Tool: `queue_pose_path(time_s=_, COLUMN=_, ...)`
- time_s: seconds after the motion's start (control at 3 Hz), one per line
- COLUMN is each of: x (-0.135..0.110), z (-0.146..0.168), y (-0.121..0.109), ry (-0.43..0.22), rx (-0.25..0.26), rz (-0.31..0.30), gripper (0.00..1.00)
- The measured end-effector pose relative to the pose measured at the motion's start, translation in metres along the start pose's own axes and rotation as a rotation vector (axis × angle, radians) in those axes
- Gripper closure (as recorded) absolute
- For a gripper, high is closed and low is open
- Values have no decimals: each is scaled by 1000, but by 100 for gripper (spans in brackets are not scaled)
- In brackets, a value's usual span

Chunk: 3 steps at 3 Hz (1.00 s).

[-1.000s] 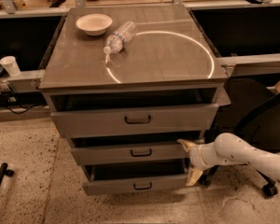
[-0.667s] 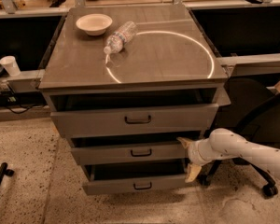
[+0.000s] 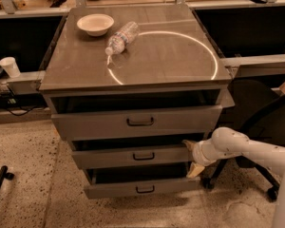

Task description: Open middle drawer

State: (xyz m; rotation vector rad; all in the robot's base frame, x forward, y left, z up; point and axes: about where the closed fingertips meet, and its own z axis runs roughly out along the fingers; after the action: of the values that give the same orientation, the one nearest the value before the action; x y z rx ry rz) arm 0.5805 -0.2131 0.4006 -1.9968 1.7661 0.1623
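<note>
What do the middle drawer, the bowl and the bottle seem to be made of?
Middle drawer: probably grey sheet metal, matte, with a flat, dull front. Bowl: pale and smooth, perhaps ceramic or plastic. Bottle: clear plastic, see-through. The hand sits at the drawer's right end.

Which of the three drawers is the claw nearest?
The middle drawer: the claw sits at its front's right end. The top drawer is above it, the bottom drawer below.
</note>
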Motion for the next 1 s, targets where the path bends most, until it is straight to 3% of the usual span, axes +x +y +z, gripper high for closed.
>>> queue_pose_path(time_s=0.67, x=-3, z=-11, y=2, ry=12, rx=-3, rz=2, gripper=57)
queue_pose_path(time_s=1.0, x=-6, z=-19, y=-1, ry=12, rx=-3, rz=1, gripper=61)
